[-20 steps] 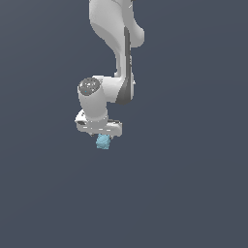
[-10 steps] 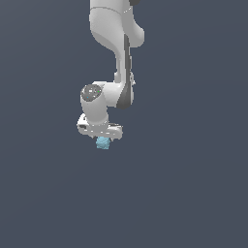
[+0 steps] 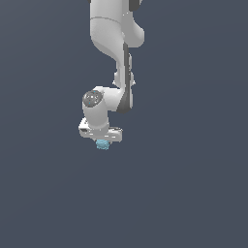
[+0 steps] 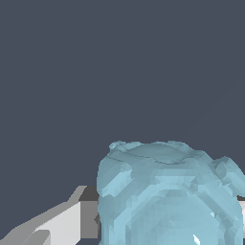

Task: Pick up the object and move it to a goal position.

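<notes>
The object [image 3: 102,144] is a small light-blue lumpy cube. It rests on the ground just under my white gripper [image 3: 101,141] in the exterior view, below the bent white arm, against a plain dark grey-blue background. The gripper is shut on it. In the wrist view the object [image 4: 167,196] fills much of the picture, bumpy and cyan, and one white finger [image 4: 57,225] presses against its side. The other finger is mostly hidden behind the object.
Only the plain dark grey-blue background [image 3: 193,184] shows around the arm. No other objects, edges or goal marker show in either view.
The gripper has come down slightly to the object and shifted a little toward the exterior view's right. The grip on the object is new.
</notes>
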Robot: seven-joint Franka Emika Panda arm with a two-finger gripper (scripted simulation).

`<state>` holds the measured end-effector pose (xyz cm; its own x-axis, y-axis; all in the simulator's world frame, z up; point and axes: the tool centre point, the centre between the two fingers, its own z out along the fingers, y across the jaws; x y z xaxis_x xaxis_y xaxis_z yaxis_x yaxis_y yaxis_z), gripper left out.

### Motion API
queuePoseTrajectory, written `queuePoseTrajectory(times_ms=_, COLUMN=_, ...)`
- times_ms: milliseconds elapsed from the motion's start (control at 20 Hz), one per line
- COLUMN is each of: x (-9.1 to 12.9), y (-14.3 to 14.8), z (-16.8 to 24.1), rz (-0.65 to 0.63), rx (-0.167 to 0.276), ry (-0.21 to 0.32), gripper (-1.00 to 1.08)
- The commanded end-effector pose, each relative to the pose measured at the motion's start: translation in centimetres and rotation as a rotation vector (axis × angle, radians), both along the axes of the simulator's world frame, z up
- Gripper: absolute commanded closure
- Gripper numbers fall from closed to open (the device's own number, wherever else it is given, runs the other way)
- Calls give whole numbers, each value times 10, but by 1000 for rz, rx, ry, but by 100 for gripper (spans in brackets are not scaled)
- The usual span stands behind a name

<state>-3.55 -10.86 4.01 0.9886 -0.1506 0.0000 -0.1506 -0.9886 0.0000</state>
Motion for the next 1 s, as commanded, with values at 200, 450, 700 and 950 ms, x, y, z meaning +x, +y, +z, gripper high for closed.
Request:
queuePoseTrajectory(times_ms=200, x=0, y=0, z=-1, rz=0, rx=0, ry=0, gripper=108)
queuePoseTrajectory(times_ms=450, x=0, y=0, z=0, rz=0, rx=0, ry=-1, gripper=108)
queuePoseTrajectory(times_ms=700, x=-2, y=4, z=8, rz=0, rx=0, ry=-1, gripper=108)
queuePoseTrajectory(times_ms=950, x=-6, y=15, z=27, rz=0, rx=0, ry=-1, gripper=108)
